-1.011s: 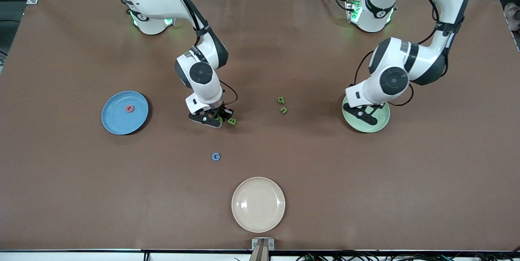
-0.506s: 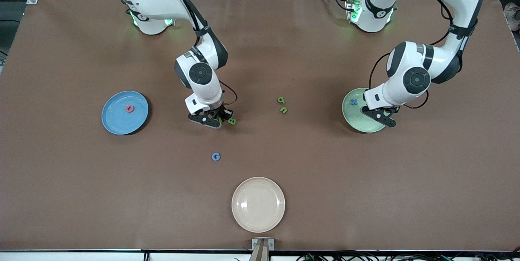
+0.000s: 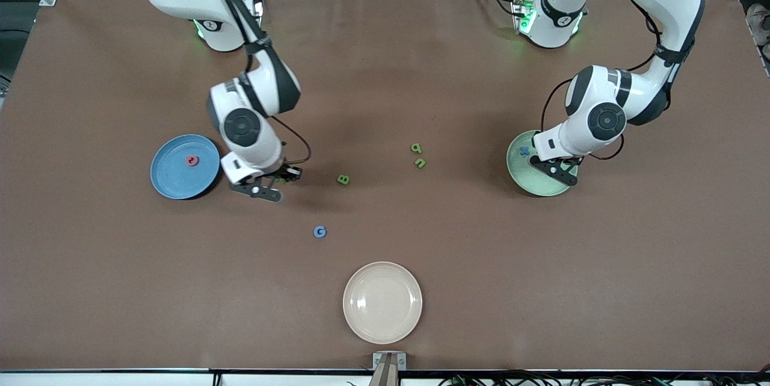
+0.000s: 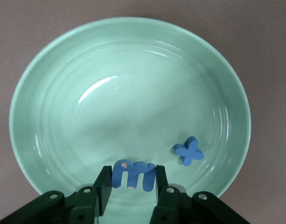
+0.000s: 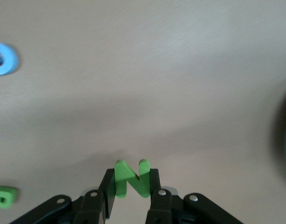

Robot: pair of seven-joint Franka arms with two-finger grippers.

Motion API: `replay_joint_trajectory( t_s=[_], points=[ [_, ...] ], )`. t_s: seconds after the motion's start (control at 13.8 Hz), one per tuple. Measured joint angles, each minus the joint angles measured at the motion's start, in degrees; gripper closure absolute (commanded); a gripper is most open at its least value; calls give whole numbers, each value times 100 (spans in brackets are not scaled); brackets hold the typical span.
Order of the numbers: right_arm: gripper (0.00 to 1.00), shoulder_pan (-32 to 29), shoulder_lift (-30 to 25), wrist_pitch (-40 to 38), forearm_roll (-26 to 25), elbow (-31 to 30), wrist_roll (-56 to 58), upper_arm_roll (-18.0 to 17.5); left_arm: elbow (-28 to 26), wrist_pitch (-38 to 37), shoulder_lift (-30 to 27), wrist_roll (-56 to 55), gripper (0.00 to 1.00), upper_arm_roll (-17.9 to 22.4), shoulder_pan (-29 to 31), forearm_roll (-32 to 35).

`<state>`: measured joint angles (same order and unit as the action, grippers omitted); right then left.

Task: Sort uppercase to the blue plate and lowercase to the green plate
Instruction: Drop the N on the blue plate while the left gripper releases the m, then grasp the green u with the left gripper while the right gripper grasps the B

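My right gripper [image 5: 131,186] is shut on the green N [image 5: 131,179] and hangs over the table beside the blue plate [image 3: 174,178]. That plate holds the red round letter [image 3: 192,161]. In the front view the right gripper [image 3: 277,181] hides the N. My left gripper [image 4: 132,186] is shut on the blue m [image 4: 133,175], low over the green plate [image 4: 129,60], where the blue x [image 4: 189,151] lies. In the front view the left gripper [image 3: 562,165] is over that plate's [image 3: 529,184] edge. Green B [image 3: 343,180], blue G [image 3: 320,231] and two small green lowercase letters [image 3: 416,148] [image 3: 420,163] lie mid-table.
A cream plate [image 3: 382,302] sits near the table's front edge, nearer to the front camera than the blue G. The brown table [image 3: 120,284] stretches wide around the letters and plates.
The right gripper has lifted the green N away from the B and carried it toward the blue plate. The left arm has shifted over the green plate, still holding the m and uncovering the x.
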<state>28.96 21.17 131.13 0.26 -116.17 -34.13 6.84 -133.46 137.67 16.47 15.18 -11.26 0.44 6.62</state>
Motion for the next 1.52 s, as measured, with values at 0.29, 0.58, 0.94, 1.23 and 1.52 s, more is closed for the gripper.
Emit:
replay_joint_trajectory(
  t_s=[0.29,0.58,0.94,1.23,1.52],
  points=[
    [99,-1052,-930,-38,-60,-992,1816,31,-7,38,24,-3,16,-6,0,0],
    [92,-1773,-1465,64,-125,-1745,2676,36,76,55,8,-11,0,-48,-4,0],
    [0,-1822,-1508,348,-133,-2103,2675,7,630,-377,-36,-1647,0,-689,-26,0],
    [0,-1938,-1508,387,-136,-2102,2676,7,1252,-504,118,-4265,0,-1091,-420,0],
    [0,-1791,-1509,507,-126,-2070,2402,-98,2022,-505,652,-6526,0,-1099,-1141,0]
  ],
)
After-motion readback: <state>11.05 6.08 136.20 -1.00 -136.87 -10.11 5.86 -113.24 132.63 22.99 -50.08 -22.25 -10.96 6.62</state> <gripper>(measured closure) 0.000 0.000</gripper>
